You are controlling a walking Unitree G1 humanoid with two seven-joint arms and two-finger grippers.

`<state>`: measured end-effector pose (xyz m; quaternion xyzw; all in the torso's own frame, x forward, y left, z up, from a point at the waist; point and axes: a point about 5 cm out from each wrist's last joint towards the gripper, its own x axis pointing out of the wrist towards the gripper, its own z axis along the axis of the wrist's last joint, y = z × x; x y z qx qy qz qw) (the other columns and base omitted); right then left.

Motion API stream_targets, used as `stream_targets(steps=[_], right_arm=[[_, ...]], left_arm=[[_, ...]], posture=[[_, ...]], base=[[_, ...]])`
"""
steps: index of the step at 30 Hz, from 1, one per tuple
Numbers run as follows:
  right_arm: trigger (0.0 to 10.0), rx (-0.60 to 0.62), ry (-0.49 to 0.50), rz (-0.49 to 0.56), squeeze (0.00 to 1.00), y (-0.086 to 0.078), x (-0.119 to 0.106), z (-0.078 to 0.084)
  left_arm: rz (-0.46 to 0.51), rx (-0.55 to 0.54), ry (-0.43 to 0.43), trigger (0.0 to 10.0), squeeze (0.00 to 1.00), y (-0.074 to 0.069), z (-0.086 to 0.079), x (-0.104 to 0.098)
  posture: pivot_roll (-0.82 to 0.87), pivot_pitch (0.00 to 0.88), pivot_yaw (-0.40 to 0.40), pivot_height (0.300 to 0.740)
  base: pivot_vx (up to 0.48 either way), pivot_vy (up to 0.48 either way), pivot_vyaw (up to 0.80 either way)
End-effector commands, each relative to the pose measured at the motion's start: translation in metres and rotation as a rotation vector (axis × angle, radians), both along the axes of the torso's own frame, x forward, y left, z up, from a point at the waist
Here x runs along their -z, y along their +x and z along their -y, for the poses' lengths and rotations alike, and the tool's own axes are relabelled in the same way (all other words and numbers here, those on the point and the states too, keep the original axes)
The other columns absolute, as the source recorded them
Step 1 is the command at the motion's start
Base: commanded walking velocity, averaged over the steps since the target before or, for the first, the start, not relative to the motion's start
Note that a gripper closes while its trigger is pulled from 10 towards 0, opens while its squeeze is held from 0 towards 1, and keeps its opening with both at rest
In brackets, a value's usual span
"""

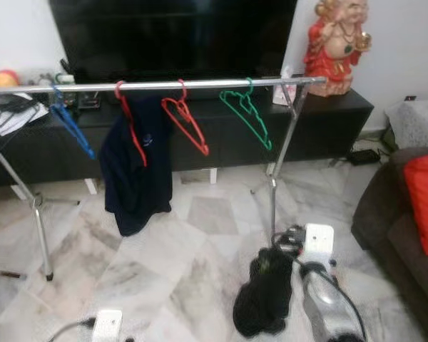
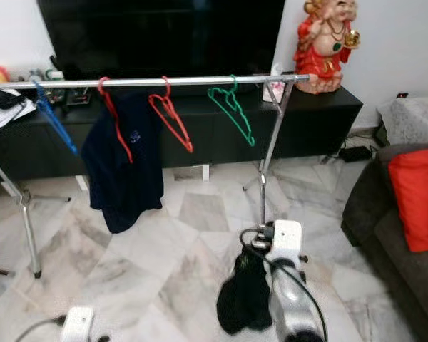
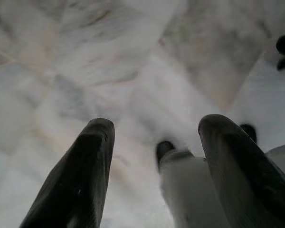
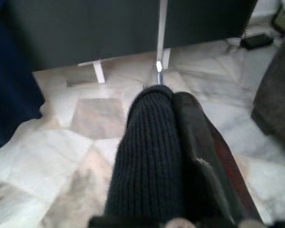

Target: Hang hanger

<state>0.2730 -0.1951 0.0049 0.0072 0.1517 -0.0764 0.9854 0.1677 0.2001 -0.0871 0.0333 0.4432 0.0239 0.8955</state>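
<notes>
The right gripper (image 4: 173, 102) is gripping a black knitted garment (image 1: 262, 303), its two fingers pressed together around the cloth; the garment is hanging limp from the gripper low over the marble floor (image 1: 200, 249). The right arm (image 1: 328, 299) is reaching forward at the lower middle of the head views, just in front of the rack's right leg (image 1: 273, 192).

The left gripper (image 3: 154, 166) is pointing down at the floor with its two black fingers (image 3: 80, 175) spread wide and nothing between them. Its arm is hanging low on the robot's left.

Beyond the grippers, a metal rail (image 1: 157, 85) is running across the scene on crossed legs. Four hangers are hooked over it: a blue hanger (image 1: 70, 122) toward the left end, a red hanger (image 1: 132, 128) carrying a dark navy shirt (image 1: 137, 167), a second red hanger (image 1: 187, 122) hanging bare, and a green hanger (image 1: 248, 114) hanging bare near the right end.

Behind the rail a black television (image 1: 171, 35) is standing on a long dark cabinet (image 1: 328, 121), with a red and gold statue (image 1: 337, 44) at the cabinet's right end. A dark sofa (image 1: 389, 221) with a red cushion (image 1: 426, 199) is sitting to the robot's right.
</notes>
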Motion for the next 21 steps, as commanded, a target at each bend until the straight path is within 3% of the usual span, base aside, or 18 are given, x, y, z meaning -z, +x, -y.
stream_targets(steps=[1,21], right_arm=[[10.0,-0.006,0.012,0.058,0.0,0.0088,-0.0106,-0.0047],[10.0,-0.022,0.018,0.038,0.0,0.0,-0.0027,-0.0069]], left_arm=[[-0.016,-0.003,0.026,10.0,0.0,-0.0041,-0.0093,0.0004],[-0.025,-0.01,0.023,10.0,0.0,-0.009,-0.0081,0.0026]], posture=[[-0.12,0.0,-0.04,0.74],[-0.11,0.0,-0.046,0.74]], base=[[0.345,0.0,0.0],[0.345,0.0,0.0]])
